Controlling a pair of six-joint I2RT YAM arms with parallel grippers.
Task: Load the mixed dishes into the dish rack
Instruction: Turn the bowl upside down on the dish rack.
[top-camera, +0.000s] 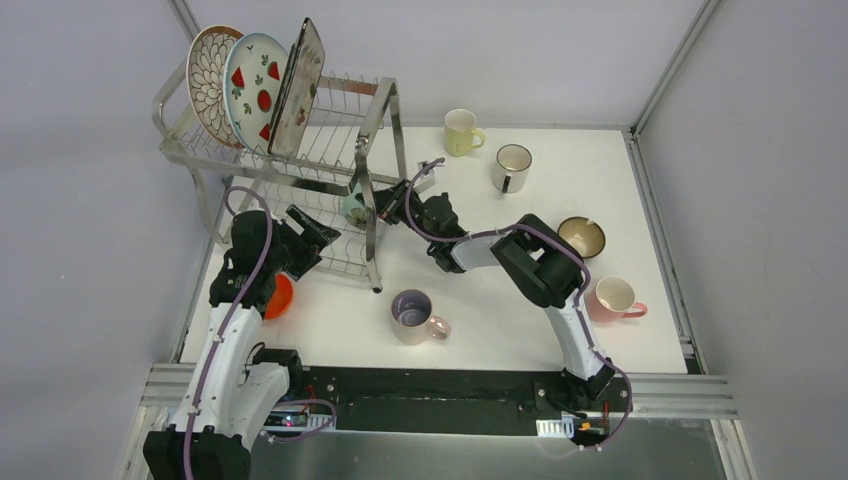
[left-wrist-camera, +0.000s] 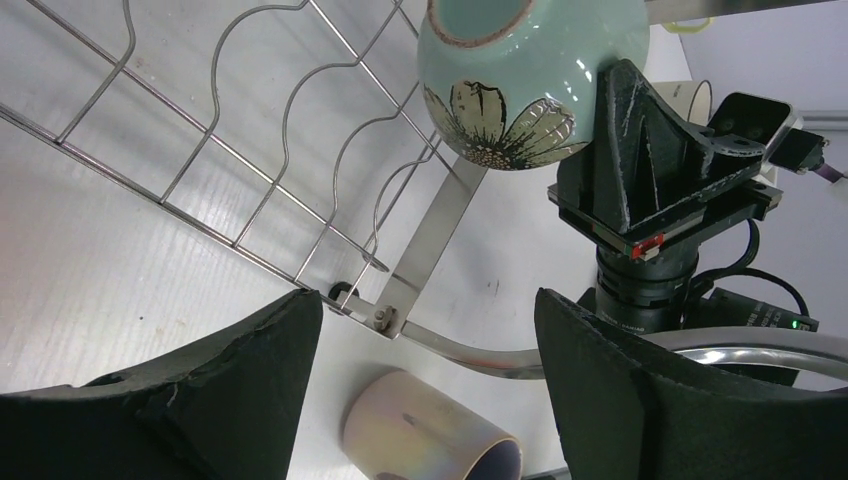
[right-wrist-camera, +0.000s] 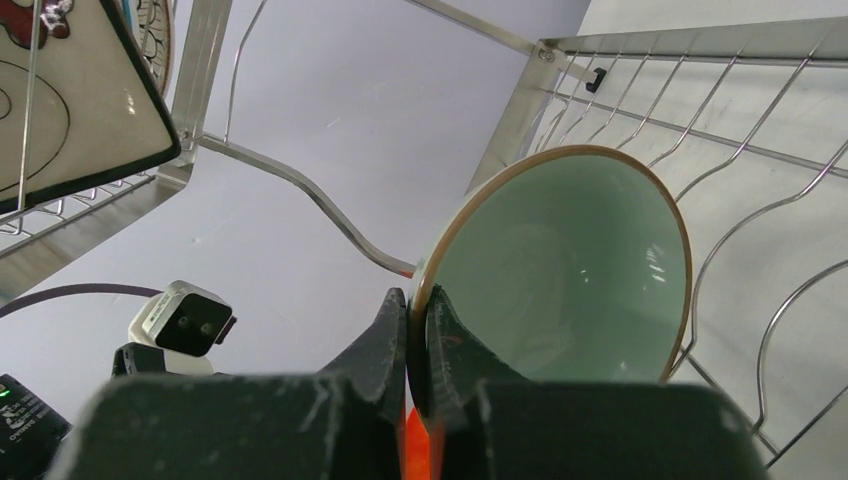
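The job looks to me a little less than half done. On the upper level of the dish rack (top-camera: 290, 168) three plates already stand on edge in the slots: the round plate with petals (top-camera: 208, 78), the round plate with red fruit (top-camera: 256, 92) and the square plate with flowers (top-camera: 300, 85).

The mint bowl (right-wrist-camera: 570, 270) is the piece in work now. The right hand (right-wrist-camera: 418, 300) is closed tight on its rim, one finger inside and one outside, and holds it tipped on its side at the open right end of the lower level, close to the wavy wires. I cannot tell if the bowl already touches the wires. The left hand (left-wrist-camera: 428, 300) is wide open and holds nothing. It waits low at the front of the rack, pointing toward the bowl.

The rest is not loaded yet. The orange bowl (top-camera: 281, 296) lies on the counter (top-camera: 480, 310) partly under the left arm. The lilac mug (top-camera: 415, 315) stands in front of the rack. The yellow mug (top-camera: 462, 132) and the white mug (top-camera: 512, 167) stand at the far side, near each other. The brown bowl (top-camera: 581, 237) and the pink mug (top-camera: 612, 298) are at the right, close to the right arm. So I count one bowl underway, and two bowls and four mugs left.

The counter is white and smooth, with some shine. Plain grey walls close it on the left, the right and the back, with metal rails along the edges.
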